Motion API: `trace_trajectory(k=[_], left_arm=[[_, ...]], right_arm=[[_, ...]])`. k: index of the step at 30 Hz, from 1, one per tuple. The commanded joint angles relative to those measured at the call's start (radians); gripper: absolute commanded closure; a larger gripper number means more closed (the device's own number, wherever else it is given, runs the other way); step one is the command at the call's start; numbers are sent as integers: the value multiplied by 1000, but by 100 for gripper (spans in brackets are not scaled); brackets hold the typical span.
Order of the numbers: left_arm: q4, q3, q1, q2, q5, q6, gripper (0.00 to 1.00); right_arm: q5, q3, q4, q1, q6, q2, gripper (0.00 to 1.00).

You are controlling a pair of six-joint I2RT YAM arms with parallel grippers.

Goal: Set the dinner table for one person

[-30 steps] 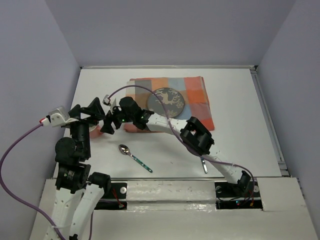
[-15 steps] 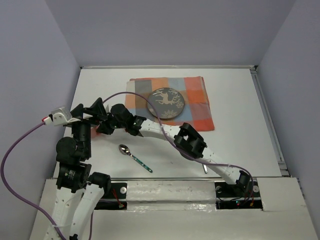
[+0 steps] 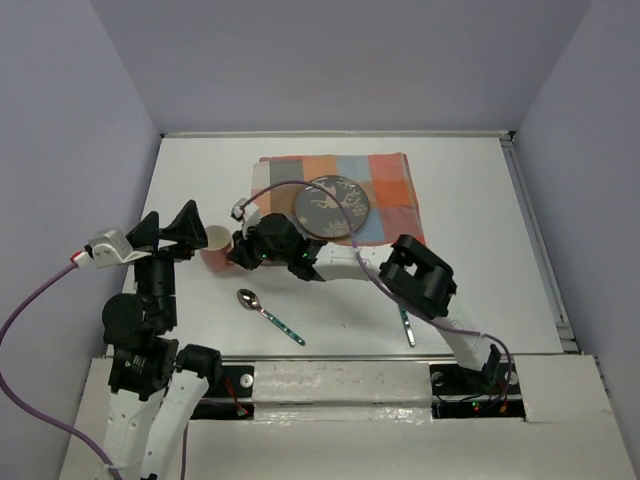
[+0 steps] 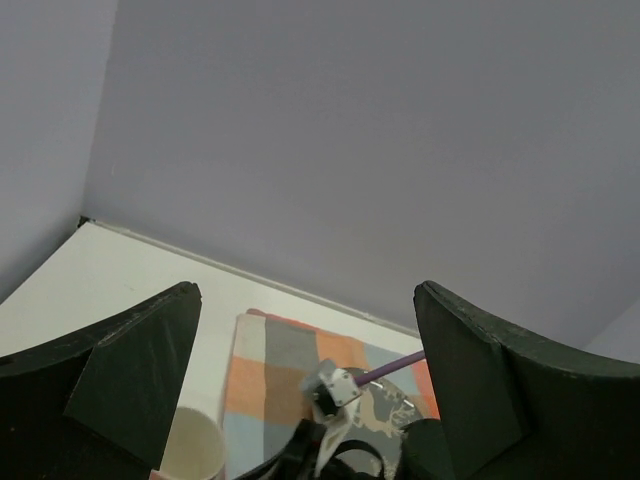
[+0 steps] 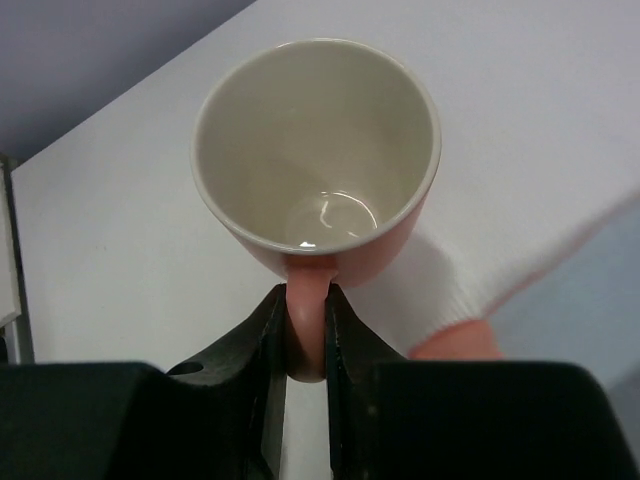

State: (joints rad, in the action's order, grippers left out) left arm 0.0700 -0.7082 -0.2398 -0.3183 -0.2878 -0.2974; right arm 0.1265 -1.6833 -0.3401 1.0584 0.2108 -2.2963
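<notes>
- The left gripper (image 3: pixel 168 227) has its fingers spread wide, with nothing between them.
- The pink mug (image 3: pixel 216 242) is upright, just right of it.
- The right gripper (image 5: pixel 305 300) pinches the mug's handle (image 5: pixel 306 335).
- The spoon (image 3: pixel 268 314) lies near this gripper, towards the bases.
- The patterned plate (image 3: pixel 332 206) sits on the checked cloth (image 3: pixel 395 195), beyond this gripper to its right.
- The dinner table (image 3: pixel 470 230) lies beneath both grippers.
</notes>
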Motion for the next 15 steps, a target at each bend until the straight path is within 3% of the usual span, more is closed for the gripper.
trace_trajectory(k=[1,6,15], left_arm=[[79,21,7,33,33,3,1],[82,32,-35,36,91,-6,1],[70,35,-105,41,96,9,1]], right_arm=[[-161,180,-352,-129,41,260,100],[-237,341,-304,-328,0,458,100],[-409,355,-191,-621,-195,457,100]])
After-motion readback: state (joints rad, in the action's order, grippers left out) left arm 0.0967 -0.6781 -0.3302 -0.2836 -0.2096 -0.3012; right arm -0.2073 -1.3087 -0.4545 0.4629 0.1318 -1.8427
